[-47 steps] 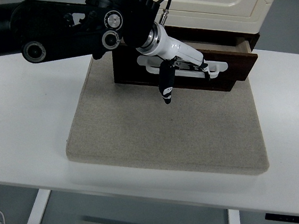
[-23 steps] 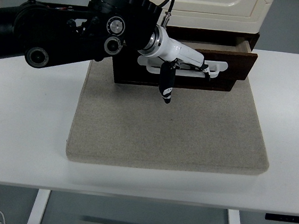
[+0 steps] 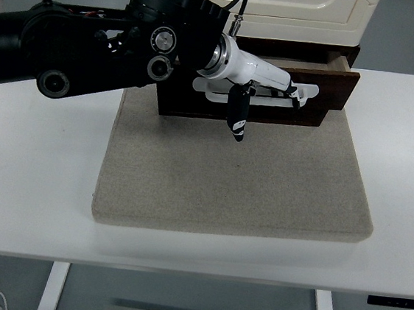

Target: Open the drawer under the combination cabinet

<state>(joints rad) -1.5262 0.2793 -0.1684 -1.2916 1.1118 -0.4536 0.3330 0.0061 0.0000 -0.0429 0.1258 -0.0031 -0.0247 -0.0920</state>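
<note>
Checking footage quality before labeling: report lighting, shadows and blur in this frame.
Head view: even, soft light, no glare on the white table; a faint shadow lies along the grey mat's near edge; the left hand at the drawer handle is sharp, without motion blur; the dark drawer front hides detail.

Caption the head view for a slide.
Left hand hooked on the white handle of the partly open dark drawer, on a grey mat.

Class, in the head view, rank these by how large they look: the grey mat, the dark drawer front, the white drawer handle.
1. Grey mat, clearly largest.
2. Dark drawer front, partly hidden by the left hand.
3. White drawer handle, smallest and also partly hidden.
</note>
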